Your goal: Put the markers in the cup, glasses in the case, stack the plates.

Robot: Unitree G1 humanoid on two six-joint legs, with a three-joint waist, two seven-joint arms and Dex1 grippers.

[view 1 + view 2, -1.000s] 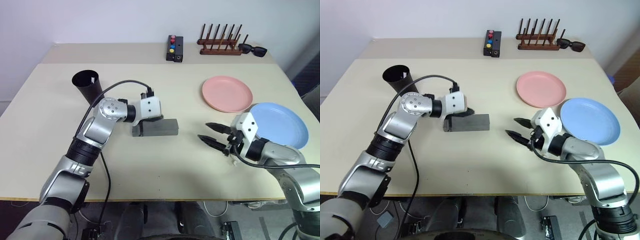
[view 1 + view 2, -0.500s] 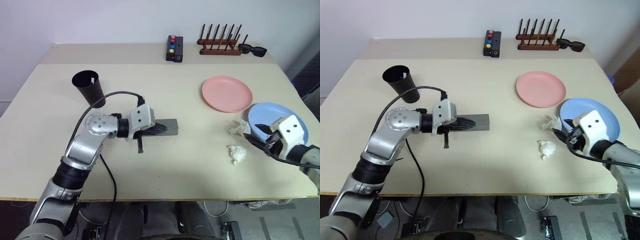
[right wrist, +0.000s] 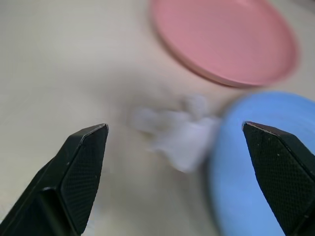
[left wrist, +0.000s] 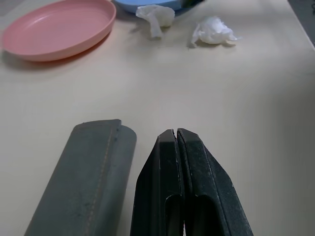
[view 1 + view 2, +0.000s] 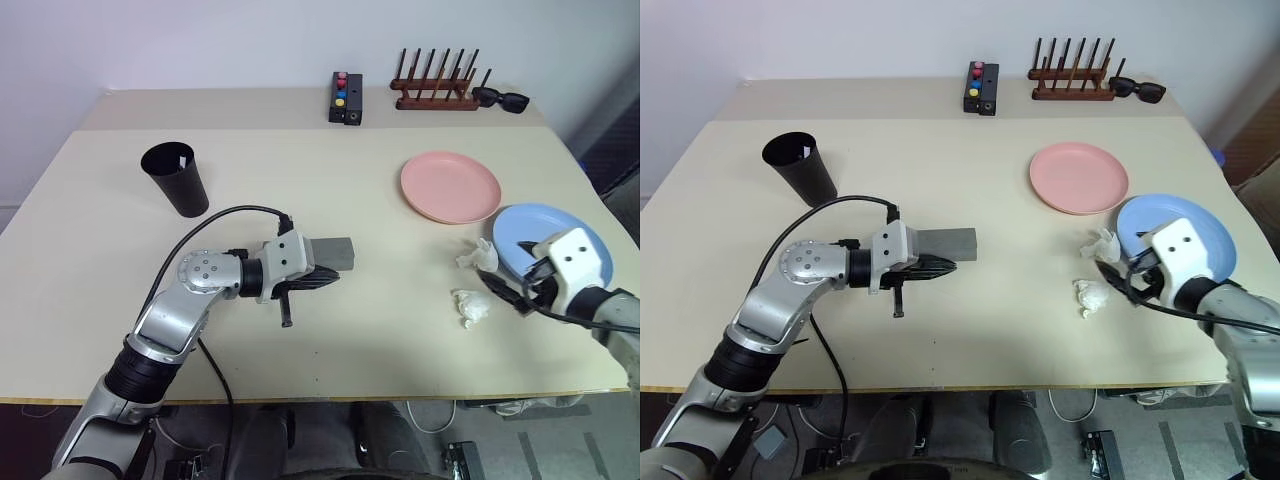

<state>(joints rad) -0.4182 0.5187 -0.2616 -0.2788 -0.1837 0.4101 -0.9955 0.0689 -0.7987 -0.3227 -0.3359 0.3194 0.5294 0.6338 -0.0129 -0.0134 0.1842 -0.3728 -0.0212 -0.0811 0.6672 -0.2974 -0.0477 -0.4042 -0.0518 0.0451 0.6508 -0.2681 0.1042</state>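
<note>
The closed grey glasses case [image 5: 326, 252] lies mid-surface, with the left gripper [image 5: 322, 280] just beside it, jaws clenched on nothing. The pink plate [image 5: 450, 187] and light blue plate [image 5: 520, 235] sit apart at the right. The right gripper [image 5: 515, 287], jaws spread wide, is held near two crumpled tissues [image 5: 472, 305]. The black cup [image 5: 175, 179] stands at the left.

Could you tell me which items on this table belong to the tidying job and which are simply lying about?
Task things: black cup; closed grey case; pink plate; light blue plate.

Lying about: two crumpled white tissues; black box with coloured buttons; wooden peg rack; chunky black sunglasses.
</note>
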